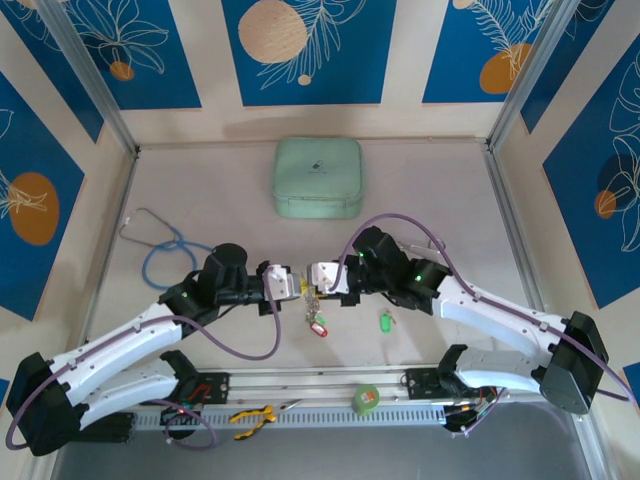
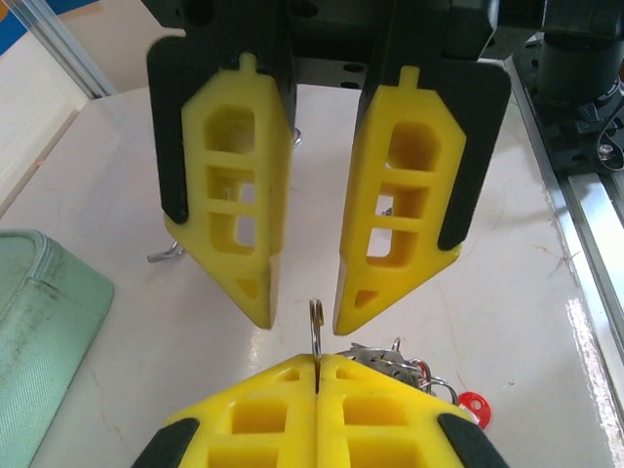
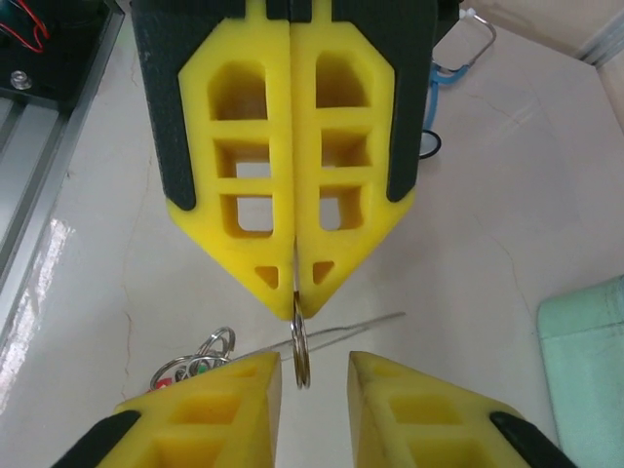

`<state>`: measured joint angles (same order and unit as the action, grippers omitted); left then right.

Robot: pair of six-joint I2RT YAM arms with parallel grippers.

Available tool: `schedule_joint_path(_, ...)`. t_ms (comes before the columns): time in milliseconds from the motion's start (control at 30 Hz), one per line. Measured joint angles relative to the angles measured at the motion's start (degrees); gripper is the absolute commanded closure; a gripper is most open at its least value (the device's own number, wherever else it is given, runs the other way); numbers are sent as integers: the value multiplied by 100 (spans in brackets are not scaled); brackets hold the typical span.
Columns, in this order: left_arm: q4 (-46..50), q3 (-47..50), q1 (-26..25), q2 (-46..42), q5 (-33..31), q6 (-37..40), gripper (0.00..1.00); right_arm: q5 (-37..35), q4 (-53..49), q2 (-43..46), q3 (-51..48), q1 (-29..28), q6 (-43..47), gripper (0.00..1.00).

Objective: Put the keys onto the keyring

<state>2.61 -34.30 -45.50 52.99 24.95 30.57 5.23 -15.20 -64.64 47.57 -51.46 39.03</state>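
Near the middle of the table (image 1: pixel 430 190), the two arms meet tip to tip. The left gripper (image 1: pixel 288 284) is clamped tight, its yellow fingers (image 2: pixel 288 378) pressed flat together on the keyring (image 3: pixel 300 353), which stands out of their tips edge-on as a thin silvery loop. The right gripper (image 1: pixel 322 278) faces it with its jaws apart. The free end of the loop reaches into the gap between the right fingertips, and I cannot tell whether it touches either one. A bunch of keys (image 2: pixel 395 363) lies on the table below the grippers, apart from the keyring, with a red tag (image 1: pixel 319 327) on it. One more key with a green tag (image 1: pixel 386 322) lies flat on the table, to the right of the bunch and apart from it, near the right arm. At the far side sits a mint-green zipped case (image 1: pixel 318 177), and a blue-tubed stethoscope (image 1: pixel 165 250) lies to the far left. Along the near rail rest a green tape roll (image 1: pixel 367 398) and yellow-handled pliers (image 1: pixel 252 415).
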Motion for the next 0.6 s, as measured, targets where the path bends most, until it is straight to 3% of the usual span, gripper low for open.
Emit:
schedule_joint_path(100, 0, 0, -9, 0, -2, 0, 100, 17, 55, -87, 0, -31, -20, 89)
schedule_joint_path(167, -2, 0, -17, 0, -22, 0, 100, 44, 59, -111, 0, -35, -50, 100)
schedule_joint_path(300, 0, 0, -17, 0, -61, 4, 98, 74, 59, -118, 2, -31, -35, 100)
schedule_joint_path(367, -4, 0, -24, -2, -105, 44, 65, 125, 66, -116, 2, 7, -52, 100)
schedule_joint_path(433, -31, 11, -39, -46, -199, 44, 59, 291, 111, -74, -22, 109, -111, 100)
schedule_joint_path(600, -586, 525, -42, -544, -361, -90, 65, 1137, 452, 400, -422, 601, -319, 100)
